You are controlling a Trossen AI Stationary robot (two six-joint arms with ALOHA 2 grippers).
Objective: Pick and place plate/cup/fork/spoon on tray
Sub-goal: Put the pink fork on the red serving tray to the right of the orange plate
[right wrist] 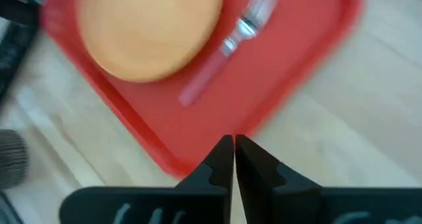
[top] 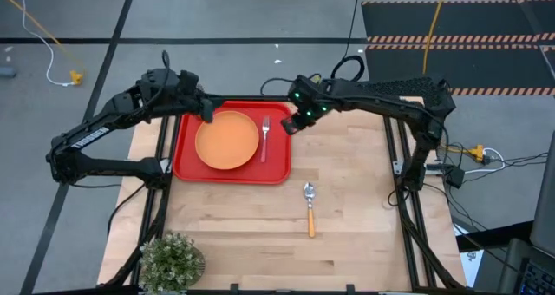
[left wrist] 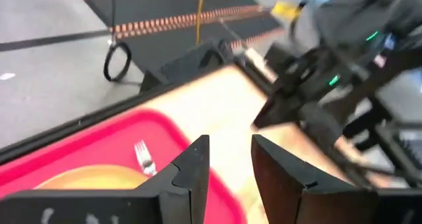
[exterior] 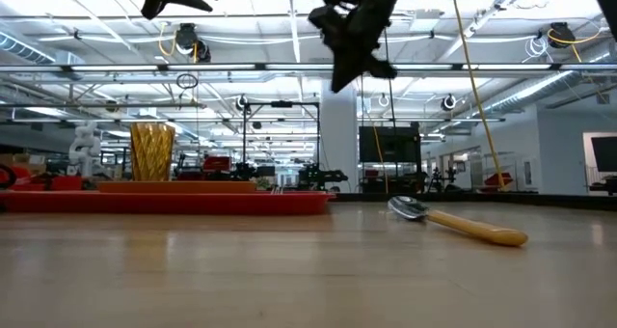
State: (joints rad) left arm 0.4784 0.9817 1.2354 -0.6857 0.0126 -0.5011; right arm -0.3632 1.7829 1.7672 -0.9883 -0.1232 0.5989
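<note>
The red tray (top: 277,169) lies on the table's far left part. On it lies the orange plate (top: 227,139), and the pink-handled fork (top: 265,139) lies flat to the plate's right. The amber cup (exterior: 152,151) stands upright on the tray in the low view; I cannot make it out in the high view. The orange-handled spoon (top: 310,208) lies flat on the wood, nearer than the tray. My left gripper (top: 206,111) is open and empty above the tray's far edge, as the left wrist view (left wrist: 231,148) shows. My right gripper (top: 290,126) is shut and empty above the tray's far right corner; the right wrist view (right wrist: 234,141) shows it too.
A potted green plant (top: 172,260) stands at the table's near left corner. The bare wood (top: 364,182) to the right of the tray holds only the spoon. Both arms hang well above the tabletop in the low view.
</note>
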